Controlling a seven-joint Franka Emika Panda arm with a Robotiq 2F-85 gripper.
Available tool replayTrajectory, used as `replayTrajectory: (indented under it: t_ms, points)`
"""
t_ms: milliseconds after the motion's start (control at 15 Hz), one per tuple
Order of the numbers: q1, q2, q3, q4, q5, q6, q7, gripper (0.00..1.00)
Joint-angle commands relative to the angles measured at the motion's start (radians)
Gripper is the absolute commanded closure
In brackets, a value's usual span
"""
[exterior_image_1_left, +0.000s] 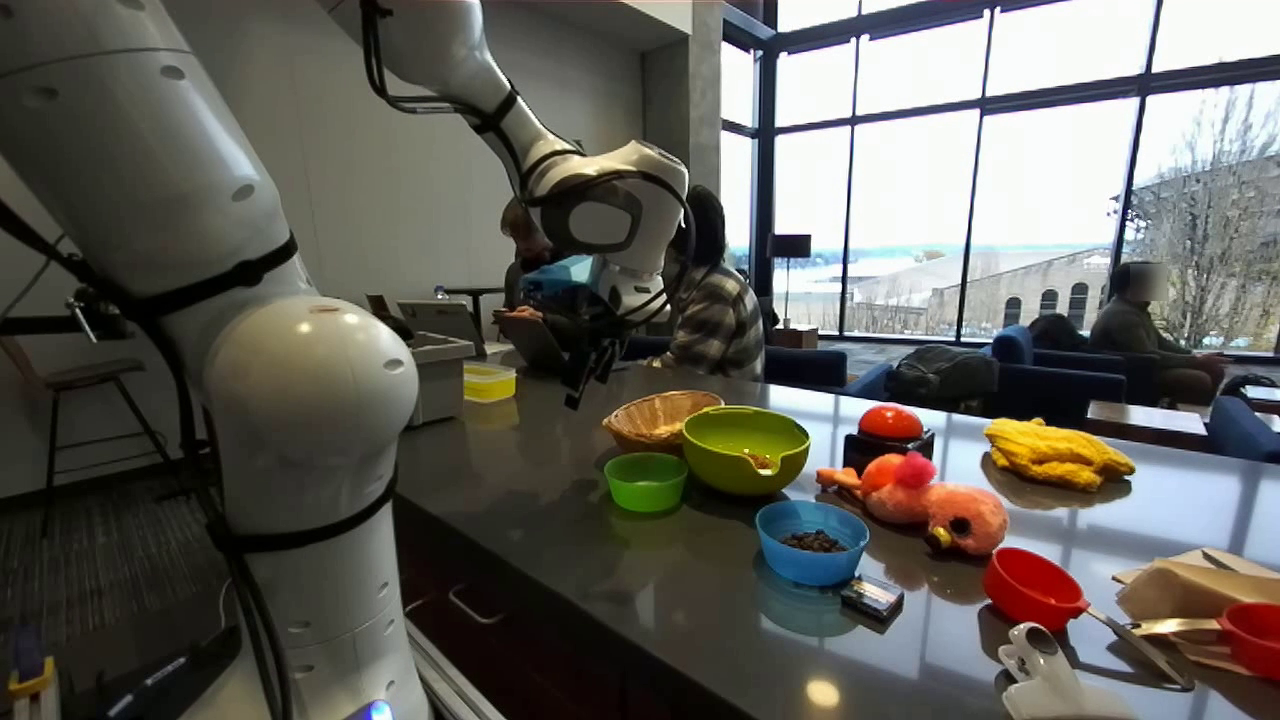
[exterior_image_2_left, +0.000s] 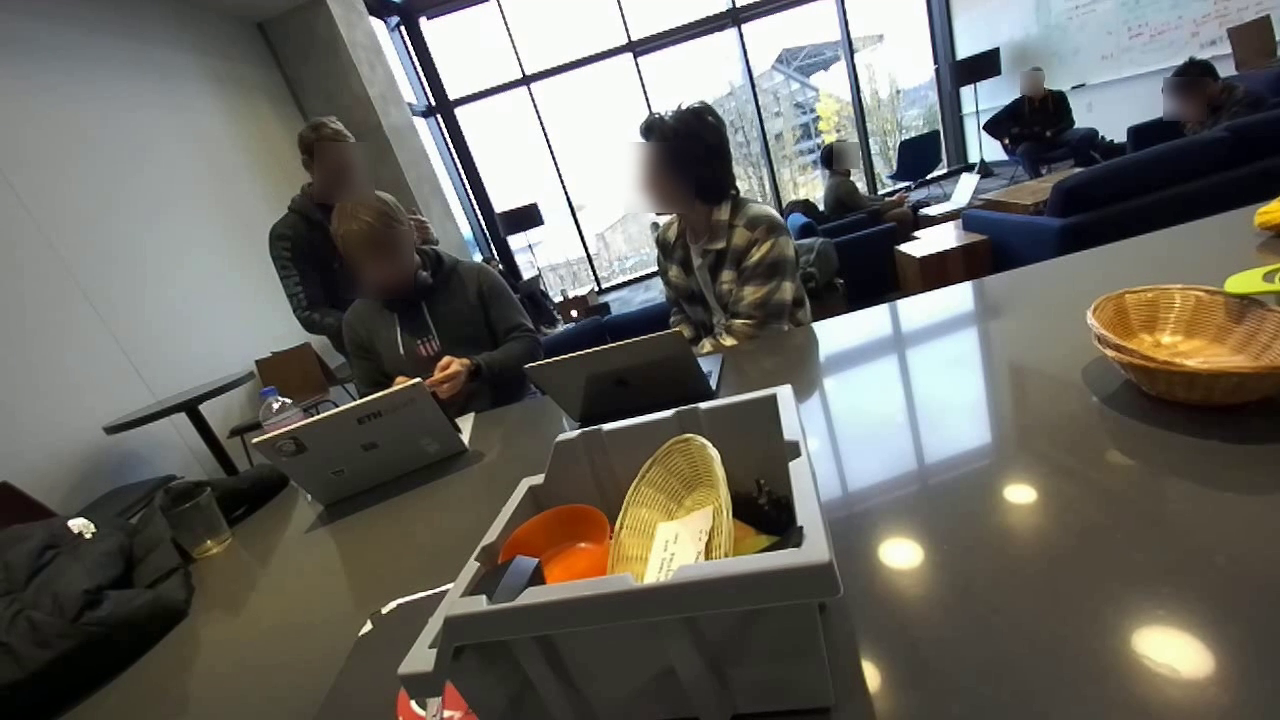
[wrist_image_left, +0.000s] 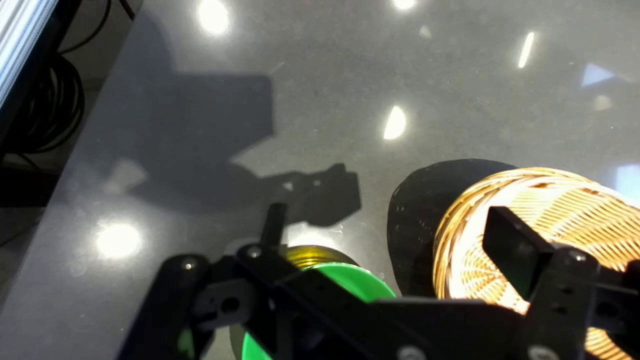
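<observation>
My gripper (exterior_image_1_left: 590, 375) hangs above the dark countertop in an exterior view, pointing down. In the wrist view its two black fingers (wrist_image_left: 385, 232) are wide apart with nothing between them. A small green bowl (wrist_image_left: 352, 280) lies below, partly hidden by the fingers; it also shows in an exterior view (exterior_image_1_left: 645, 485). A wicker basket (wrist_image_left: 540, 195) is below the right finger, touching nothing of the gripper. The basket shows in both exterior views (exterior_image_1_left: 650, 415) (exterior_image_2_left: 1180, 375). A larger lime-green bowl (exterior_image_1_left: 740, 465) with some bits in it stands beside the basket.
A blue bowl with dark bits (exterior_image_1_left: 812, 550), a pink plush toy (exterior_image_1_left: 910, 500), a red button (exterior_image_1_left: 890, 423), a yellow cloth (exterior_image_1_left: 1055, 452) and red measuring cups (exterior_image_1_left: 1030, 590) are on the counter. A grey bin (exterior_image_2_left: 640, 590) holds an orange bowl and basket. People sit behind laptops (exterior_image_2_left: 365, 445).
</observation>
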Motion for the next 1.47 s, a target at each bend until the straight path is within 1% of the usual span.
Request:
replayTrajectory:
  t_ms: [0,200,333,533,600,667,867,1000,1400]
  points:
    - [-0.001,-0.003,-0.030,-0.029,0.043,-0.004,-0.021,0.00]
    - [-0.010,0.009,-0.045,-0.044,0.065,0.001,-0.033,0.00]
    - [-0.032,0.032,-0.030,-0.048,0.014,0.007,0.023,0.00]
    - [-0.051,0.075,-0.026,-0.053,-0.027,0.022,0.071,0.00]
    - [-0.062,0.095,-0.017,-0.052,-0.066,0.035,0.117,0.00]
    - [-0.059,0.109,-0.019,-0.073,-0.072,0.064,0.129,0.00]
    - [-0.061,0.151,-0.013,-0.086,-0.165,0.108,0.239,0.00]
    - [-0.053,0.167,-0.012,-0.094,-0.208,0.146,0.288,0.00]
    - [-0.035,0.156,0.013,-0.085,-0.334,0.194,0.385,0.00]
